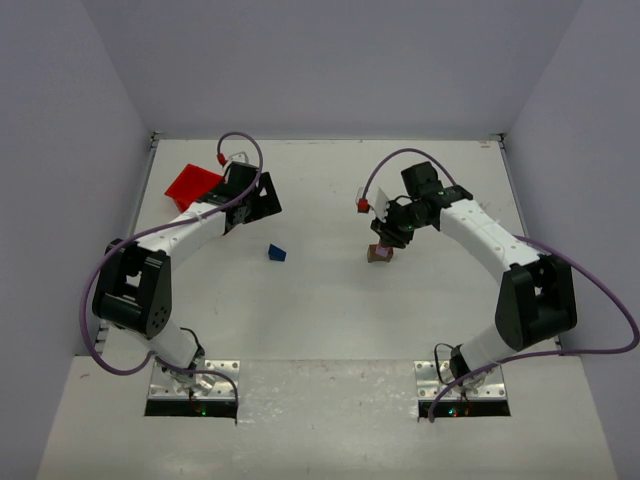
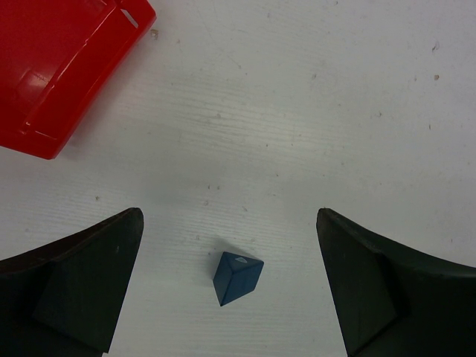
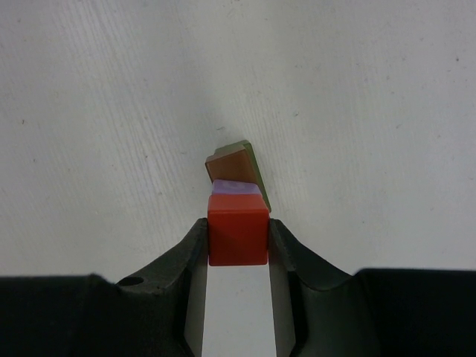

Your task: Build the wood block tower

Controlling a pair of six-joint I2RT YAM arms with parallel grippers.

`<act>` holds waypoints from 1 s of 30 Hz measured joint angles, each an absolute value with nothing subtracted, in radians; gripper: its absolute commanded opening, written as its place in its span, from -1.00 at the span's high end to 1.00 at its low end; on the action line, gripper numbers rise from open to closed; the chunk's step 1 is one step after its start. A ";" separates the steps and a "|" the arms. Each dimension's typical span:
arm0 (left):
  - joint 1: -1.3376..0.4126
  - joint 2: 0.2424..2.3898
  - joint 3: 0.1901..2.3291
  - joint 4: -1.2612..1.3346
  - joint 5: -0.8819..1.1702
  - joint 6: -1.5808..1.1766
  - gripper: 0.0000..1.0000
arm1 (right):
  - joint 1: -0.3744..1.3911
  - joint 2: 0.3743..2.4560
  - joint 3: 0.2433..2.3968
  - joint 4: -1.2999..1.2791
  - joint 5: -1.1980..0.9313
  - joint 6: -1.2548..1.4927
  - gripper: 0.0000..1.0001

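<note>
Squeezing the orange-red block (image 3: pixel 237 236) in the right gripper (image 3: pixel 238 227), over the lilac-purple block (image 3: pixel 236 187) and brown block (image 3: pixel 230 165) right of the middle, to stack it straight, with the left gripper (image 2: pixel 229 216) wide apart above the dark blue wedge (image 2: pixel 238 277), ready to grab.

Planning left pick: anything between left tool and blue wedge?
Nothing; left wrist view shows only bare table between the open left tool and the blue wedge.

Right claw (image 1: pixel 384 242) on stack (image 1: pixel 379 256), desk (image 1: pixel 330 320) centre-right; wedge (image 1: pixel 277 253) left of it; bin (image 1: pixel 192 185) far left.
</note>
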State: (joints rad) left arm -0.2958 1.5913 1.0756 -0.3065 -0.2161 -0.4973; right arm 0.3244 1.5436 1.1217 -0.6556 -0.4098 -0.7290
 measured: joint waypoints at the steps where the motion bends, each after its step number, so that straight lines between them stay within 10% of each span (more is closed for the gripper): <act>1: -0.296 1.591 1.076 -0.307 -0.216 -0.497 -1.00 | 0.324 1.544 1.122 -0.656 -0.407 -0.725 0.46; 30: -0.296 1.592 1.076 -0.307 -0.217 -0.497 -1.00 | 0.329 1.530 1.122 -0.650 -0.392 -0.617 0.39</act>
State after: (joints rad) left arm -0.2958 1.5917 1.0756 -0.3065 -0.2167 -0.4973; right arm 0.3294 1.5299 1.1217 -0.6504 -0.3917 -0.6170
